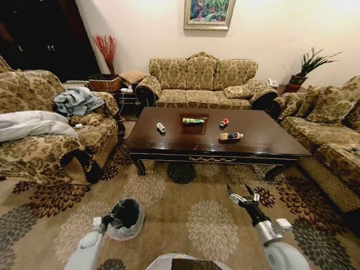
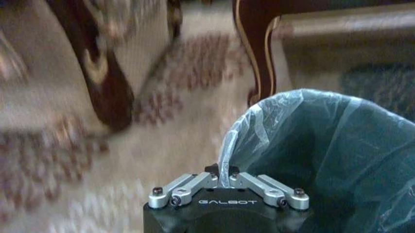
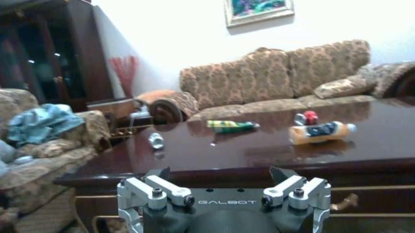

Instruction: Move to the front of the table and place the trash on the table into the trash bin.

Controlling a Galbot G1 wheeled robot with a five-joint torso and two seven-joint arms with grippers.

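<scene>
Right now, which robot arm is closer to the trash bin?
The left. The left end effector is shut on the bag at the rim of the trash bin, holding it above the carpet. The right end effector is open, off to the bin's right, pointing at the table.

table (image 1: 264, 140): glossy dark wood, reflective top
trash bin (image 1: 126, 216): crinkly translucent plastic liner
silver can (image 1: 161, 127): shiny metal
red can (image 1: 224, 122): metal
bottle (image 1: 230, 136): smooth tan plastic
carpet (image 1: 185, 219): matt floral pile
sofa (image 1: 202, 84): patterned cloth
right gripper (image 3: 220, 175): brushed metal, matt black body
</scene>
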